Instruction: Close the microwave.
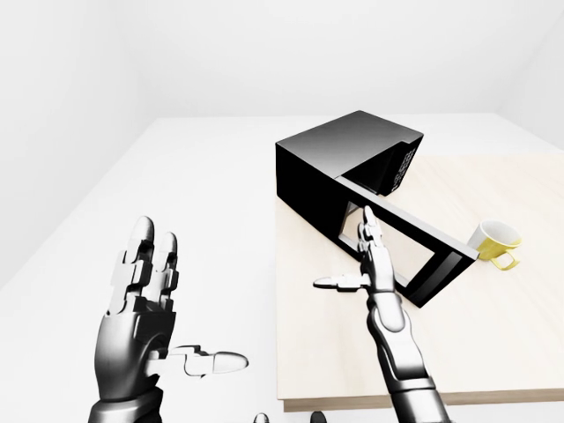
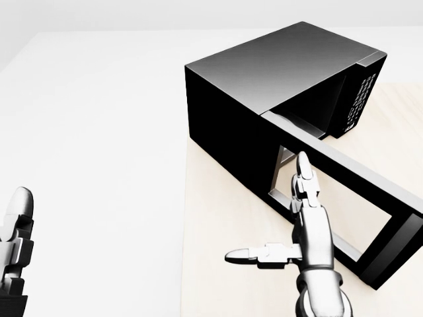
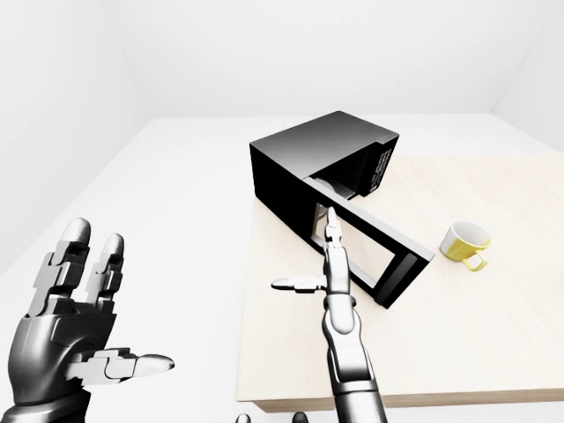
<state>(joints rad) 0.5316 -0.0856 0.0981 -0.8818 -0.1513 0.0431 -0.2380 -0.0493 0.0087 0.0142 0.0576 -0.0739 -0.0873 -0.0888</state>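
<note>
The microwave point(image 1: 348, 163) sits on the counter point(image 1: 493, 335), and its door point(image 2: 344, 198) hangs wide open, its long edge running down to the right in the head view. The right hand point(image 2: 307, 228), fingers spread flat and holding nothing, is right at the door's outer face, so it is nearer. The left hand point(image 1: 145, 308) is open too, far off the counter. A yellow cup point(image 1: 493, 242) sits past the door, out of the way.
</note>
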